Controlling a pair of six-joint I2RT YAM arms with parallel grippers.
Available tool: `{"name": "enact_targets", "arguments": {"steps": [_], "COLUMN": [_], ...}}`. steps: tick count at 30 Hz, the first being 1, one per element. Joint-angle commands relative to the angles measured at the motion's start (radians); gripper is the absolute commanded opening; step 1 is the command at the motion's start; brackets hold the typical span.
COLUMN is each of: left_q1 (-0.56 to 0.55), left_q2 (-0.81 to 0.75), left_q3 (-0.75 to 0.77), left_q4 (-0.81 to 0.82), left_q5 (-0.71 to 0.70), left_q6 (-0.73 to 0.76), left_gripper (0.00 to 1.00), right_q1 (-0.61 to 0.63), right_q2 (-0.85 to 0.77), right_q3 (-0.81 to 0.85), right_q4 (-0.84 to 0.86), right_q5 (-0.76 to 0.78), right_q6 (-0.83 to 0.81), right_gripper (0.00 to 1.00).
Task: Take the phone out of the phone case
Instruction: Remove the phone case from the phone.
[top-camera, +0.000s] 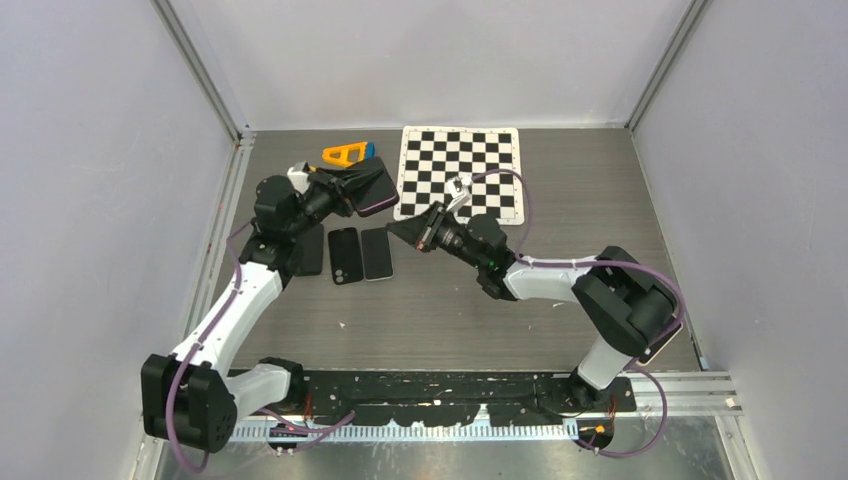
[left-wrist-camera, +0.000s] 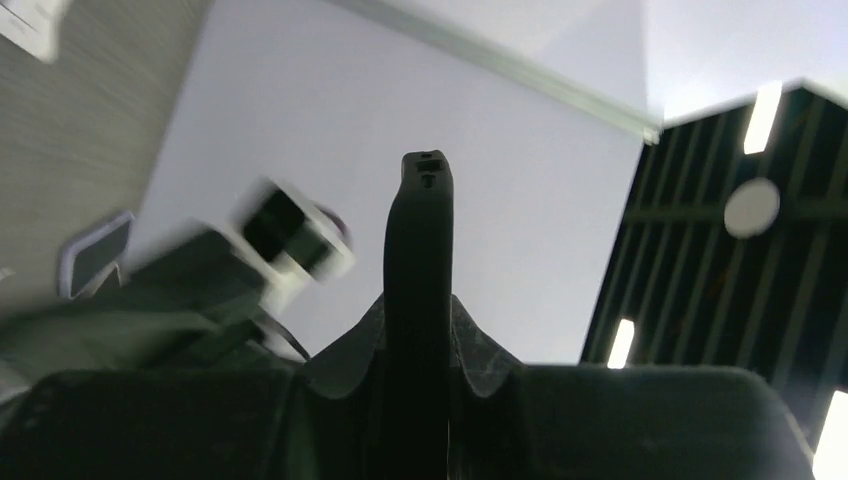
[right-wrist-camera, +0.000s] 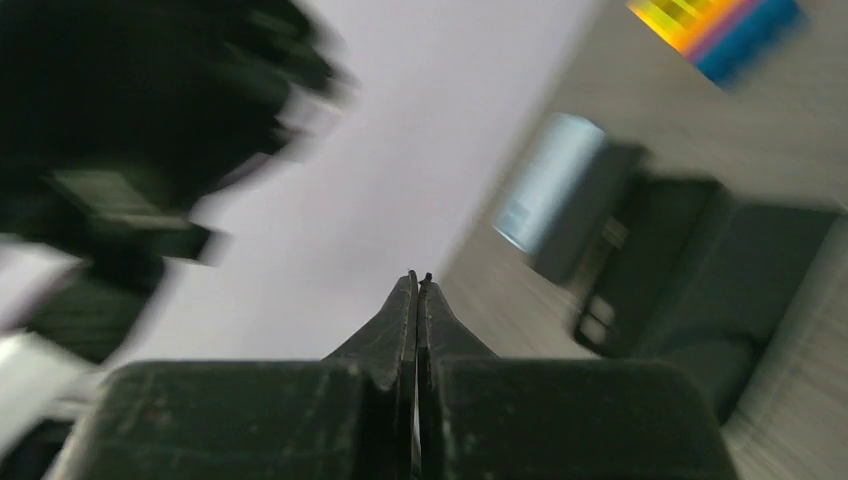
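Observation:
My left gripper (top-camera: 345, 192) hovers over the table's back left, shut on a dark phone case (top-camera: 368, 186) with a purple rim, held tilted. Whether the phone sits inside it cannot be told. In the left wrist view the case (left-wrist-camera: 420, 250) stands edge-on, pinched in my left gripper (left-wrist-camera: 420, 312). A short way to the case's right, my right gripper (top-camera: 412, 232) points at it with the fingers pressed together and nothing in them. The right wrist view, heavily blurred, shows those jaws of the right gripper (right-wrist-camera: 417, 282) shut.
Three dark phone-like slabs lie side by side below the left gripper: one (top-camera: 311, 250) partly under the arm, a black one (top-camera: 344, 256), and a grey-faced one (top-camera: 377, 253). An orange-and-blue tool (top-camera: 349, 153) and a checkerboard (top-camera: 460, 172) lie at the back.

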Motion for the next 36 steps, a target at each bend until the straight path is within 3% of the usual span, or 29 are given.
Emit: {"name": "enact_targets", "arguments": {"steps": [1, 6, 8, 11, 13, 18, 25, 29, 36], "left_q1": [-0.029, -0.029, -0.027, -0.027, -0.027, -0.027, -0.027, -0.027, -0.027], "left_q2": [-0.069, -0.076, -0.071, -0.056, -0.049, -0.066, -0.080, -0.090, -0.110], "left_q3": [0.101, 0.101, 0.112, 0.146, 0.169, 0.185, 0.189, 0.179, 0.162], "left_q4": [0.181, 0.154, 0.142, 0.096, 0.040, -0.056, -0.101, -0.107, -0.109], "left_q5": [0.158, 0.128, 0.116, 0.112, 0.110, 0.044, 0.020, 0.021, 0.021], "left_q6": [-0.042, 0.032, 0.082, 0.187, 0.255, 0.396, 0.452, 0.455, 0.449], "left_gripper": [0.00, 0.00, 0.00, 0.00, 0.00, 0.00, 0.00, 0.00, 0.00], "right_q1": [-0.006, -0.006, -0.004, 0.010, 0.027, 0.110, 0.222, 0.227, 0.227], "right_q2": [0.014, -0.102, -0.143, -0.193, -0.224, -0.274, -0.216, -0.176, -0.148], "right_q3": [-0.025, -0.028, -0.032, -0.048, -0.056, -0.049, -0.004, 0.003, 0.036], "right_q4": [-0.272, -0.290, -0.283, -0.231, -0.184, -0.149, -0.063, 0.038, 0.052], "right_q5": [0.046, 0.036, 0.020, -0.028, -0.064, -0.046, 0.133, 0.208, 0.279], "right_q6": [-0.075, -0.069, -0.065, -0.067, -0.069, -0.099, -0.080, -0.057, -0.095], "right_gripper": [0.01, 0.01, 0.13, 0.44, 0.57, 0.74, 0.78, 0.79, 0.78]}}
